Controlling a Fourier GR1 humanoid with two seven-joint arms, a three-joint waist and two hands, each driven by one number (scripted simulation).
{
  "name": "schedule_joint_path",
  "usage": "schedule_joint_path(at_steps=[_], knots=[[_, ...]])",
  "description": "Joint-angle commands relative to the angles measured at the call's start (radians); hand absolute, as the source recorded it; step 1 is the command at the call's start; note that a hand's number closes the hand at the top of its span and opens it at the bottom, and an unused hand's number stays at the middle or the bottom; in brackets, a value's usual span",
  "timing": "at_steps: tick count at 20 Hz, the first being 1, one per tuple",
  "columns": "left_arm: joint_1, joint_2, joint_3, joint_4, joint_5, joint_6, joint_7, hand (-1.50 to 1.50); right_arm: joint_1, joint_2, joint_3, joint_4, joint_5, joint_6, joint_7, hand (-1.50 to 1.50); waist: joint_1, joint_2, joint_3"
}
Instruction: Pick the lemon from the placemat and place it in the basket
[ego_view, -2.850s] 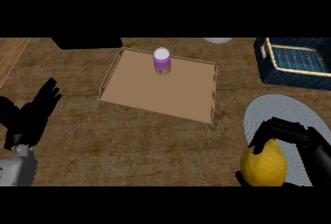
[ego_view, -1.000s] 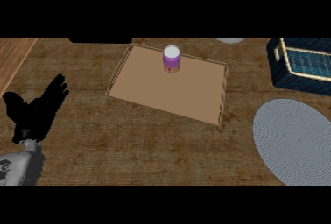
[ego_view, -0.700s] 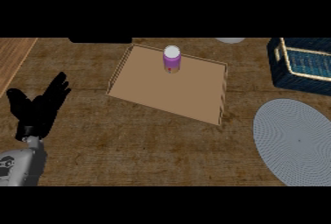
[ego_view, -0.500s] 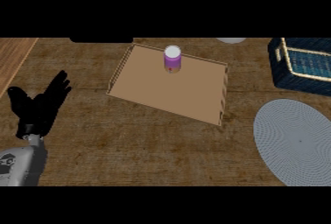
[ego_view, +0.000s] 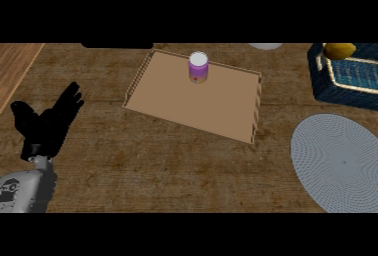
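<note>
The yellow lemon (ego_view: 340, 50) shows at the top right, over the far rim of the dark blue basket (ego_view: 347, 86); whether it rests in the basket or is held there I cannot tell. The round grey placemat (ego_view: 341, 162) lies bare at the right edge. My left hand (ego_view: 49, 126) rests open at the left, fingers up, far from both. My right hand appears nowhere in the head view.
A shallow wooden tray (ego_view: 196, 100) sits at the middle back with a purple, white-capped bottle (ego_view: 198, 67) standing in its far part. A white round object (ego_view: 265, 46) and a dark object (ego_view: 118, 45) peek in at the top edge.
The lemon, held by my right hand over the placemat 2.9 s ago, now appears at the basket. The right hand has left the view. The left hand stays put.
</note>
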Motion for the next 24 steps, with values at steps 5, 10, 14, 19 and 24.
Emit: schedule_joint_path(at_steps=[5,10,14,19,24], knots=[[0.003,-0.005,-0.01,-0.013,-0.01,0.0,0.007,0.0,-0.107,-0.093,-0.163,0.13,-0.136,-0.033,0.032,-1.5,0.004,0.001,0.0],[0.003,-0.003,0.003,-0.009,-0.003,-0.002,-0.005,0.0,-0.084,-0.22,-0.296,0.192,-0.249,0.007,0.066,-1.5,-0.007,0.001,0.001],[0.017,0.003,0.013,-0.036,0.005,-0.006,-0.013,0.0,0.002,-0.35,-0.343,0.286,-0.292,0.148,-0.002,-1.5,0.004,0.006,0.003],[-0.002,0.008,0.023,0.021,0.015,-0.02,-0.013,0.0,0.135,-0.482,-0.36,0.346,-0.316,0.384,-0.049,-1.5,-0.016,0.006,0.003],[0.009,-0.026,-0.009,-0.002,-0.022,0.016,-0.023,0.0,0.256,-0.545,-0.39,0.404,-0.339,0.537,-0.145,-1.5,-0.017,0.009,0.007]])
